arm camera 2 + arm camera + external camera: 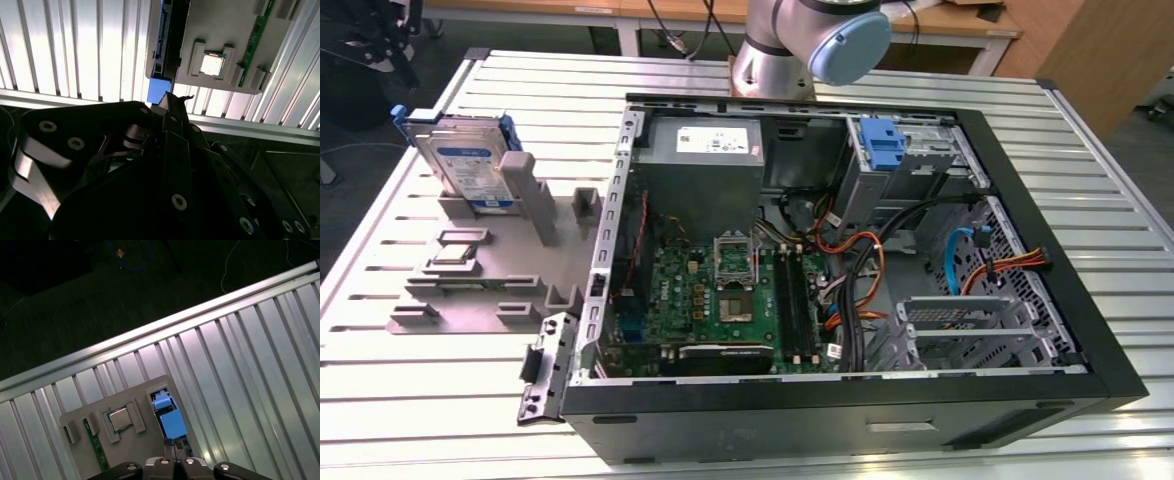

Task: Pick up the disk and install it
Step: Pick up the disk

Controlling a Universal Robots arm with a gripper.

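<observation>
The disk [464,165] stands on edge in a grey holder [480,290] on the exterior view's left, silver with a white-and-blue label and a blue carrier. In both wrist views I look down on it edge-on, its blue carrier [160,90] [170,421] poking out of the holder's slot. My gripper [172,100] [175,452] hangs above that end of the disk, apart from it, shut with nothing held.
An open computer case [1107,350] fills the exterior view's right, with a drive bay and blue bracket [887,145] and a grey power supply [704,145] at its far side. The holder also carries a processor chip [212,64] and a green memory stick [255,40]. The slatted table's edge [150,332] is close by.
</observation>
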